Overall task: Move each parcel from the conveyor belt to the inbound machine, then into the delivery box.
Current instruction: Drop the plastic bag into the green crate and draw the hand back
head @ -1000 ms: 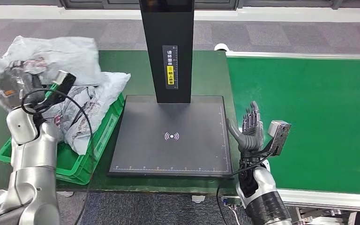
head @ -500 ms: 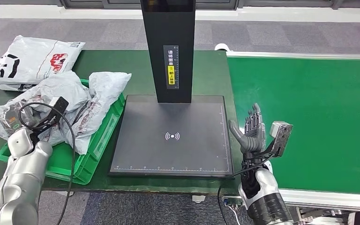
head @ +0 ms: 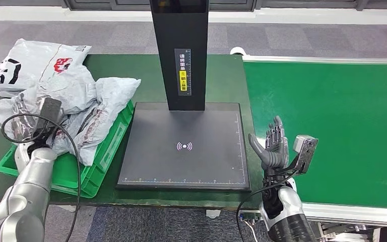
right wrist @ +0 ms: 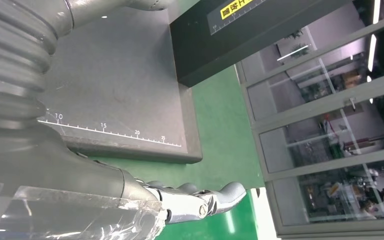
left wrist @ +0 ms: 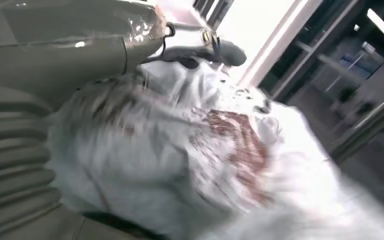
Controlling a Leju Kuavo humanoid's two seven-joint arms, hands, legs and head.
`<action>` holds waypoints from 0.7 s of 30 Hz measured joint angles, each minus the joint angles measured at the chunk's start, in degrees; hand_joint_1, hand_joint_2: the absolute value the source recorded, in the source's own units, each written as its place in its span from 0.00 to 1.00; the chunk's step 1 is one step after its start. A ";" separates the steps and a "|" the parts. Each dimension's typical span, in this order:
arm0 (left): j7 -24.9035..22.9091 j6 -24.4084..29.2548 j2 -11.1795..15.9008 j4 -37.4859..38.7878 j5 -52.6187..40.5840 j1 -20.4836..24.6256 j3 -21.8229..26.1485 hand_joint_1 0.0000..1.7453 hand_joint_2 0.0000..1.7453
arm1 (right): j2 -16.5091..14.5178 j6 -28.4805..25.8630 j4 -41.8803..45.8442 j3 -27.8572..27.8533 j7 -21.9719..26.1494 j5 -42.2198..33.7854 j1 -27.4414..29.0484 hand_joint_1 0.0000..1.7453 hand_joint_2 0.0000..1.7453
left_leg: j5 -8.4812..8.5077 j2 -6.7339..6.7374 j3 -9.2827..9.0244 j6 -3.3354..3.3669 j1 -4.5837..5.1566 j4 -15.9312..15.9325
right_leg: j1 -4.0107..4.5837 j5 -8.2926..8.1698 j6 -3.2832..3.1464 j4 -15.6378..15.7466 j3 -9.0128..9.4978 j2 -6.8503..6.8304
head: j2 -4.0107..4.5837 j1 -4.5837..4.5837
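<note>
Several crumpled grey parcels (head: 88,108) are heaped in the green crate (head: 95,171) left of the inbound machine's black plate (head: 181,166). My left hand (left wrist: 55,50) lies against one grey parcel (left wrist: 205,150) of the heap. The thumb stretches over it and the fingers are hidden, so the hold is unclear. In the head view my left wrist (head: 45,113) sits on the heap's left side. My right hand (head: 273,148) stands upright with spread fingers at the conveyor belt's (head: 342,116) near left edge, holding nothing. No parcel lies on the belt or the plate.
A white parcel (head: 30,63) with black and red print lies on the green table behind the crate. The machine's black column (head: 181,50) rises over the plate's far side. Loose cables loop from both wrists.
My left arm has come down from above the crate and moved left, bringing its grey parcel onto the heap. My right hand has slid slightly nearer and to the right.
</note>
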State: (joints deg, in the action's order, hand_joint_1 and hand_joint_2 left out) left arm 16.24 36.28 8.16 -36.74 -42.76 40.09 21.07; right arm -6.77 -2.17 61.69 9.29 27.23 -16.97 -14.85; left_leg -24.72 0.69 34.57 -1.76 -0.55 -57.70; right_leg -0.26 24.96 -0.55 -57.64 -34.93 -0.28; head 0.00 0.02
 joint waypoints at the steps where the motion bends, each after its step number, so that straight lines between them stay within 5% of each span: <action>1: 2.27 1.00 -0.08 -0.58 2.87 0.06 0.00 0.00 0.00 | 0.01 0.01 -0.02 0.00 -0.07 -0.03 -0.06 0.00 1.00 | 0.00 0.01 0.00 0.00 0.00 0.00 | 0.00 -0.01 -0.01 0.00 0.00 0.00 | 0.00 0.00; 10: 15.31 3.62 -2.46 -7.07 7.53 0.83 4.36 0.00 0.00 | 0.02 -0.25 -1.12 0.00 0.32 -0.56 -0.95 0.00 1.00 | 0.00 -0.02 0.05 0.00 0.01 0.00 | 0.00 -0.02 -0.02 -0.01 -0.01 0.00 | 0.00 0.00; 16: 20.41 3.61 -4.69 -8.11 8.16 1.00 9.16 0.00 0.00 | 0.02 -0.55 -1.86 0.00 0.67 -0.54 -1.40 0.00 1.00 | 0.00 -0.01 0.04 0.00 0.01 0.00 | -0.01 -0.02 -0.02 0.00 -0.04 0.00 | 0.00 0.00; 21: 22.34 2.73 -7.16 -8.07 16.91 0.70 7.23 0.00 0.00 | 0.02 -1.41 -2.42 0.00 2.28 0.38 -2.40 0.00 1.00 | 0.00 -0.07 0.05 0.01 0.01 0.00 | 0.00 -0.02 -0.02 0.00 -0.01 -0.05 | 0.00 -0.01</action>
State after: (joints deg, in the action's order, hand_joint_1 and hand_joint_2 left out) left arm 38.59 39.01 0.99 -44.82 -25.85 40.79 28.30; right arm -6.75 -3.59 59.27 9.29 29.51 -16.59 -17.25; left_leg -24.72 0.62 34.62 -1.75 -0.55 -57.70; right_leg -0.26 24.95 -0.57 -57.64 -34.94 -0.33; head 0.00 0.01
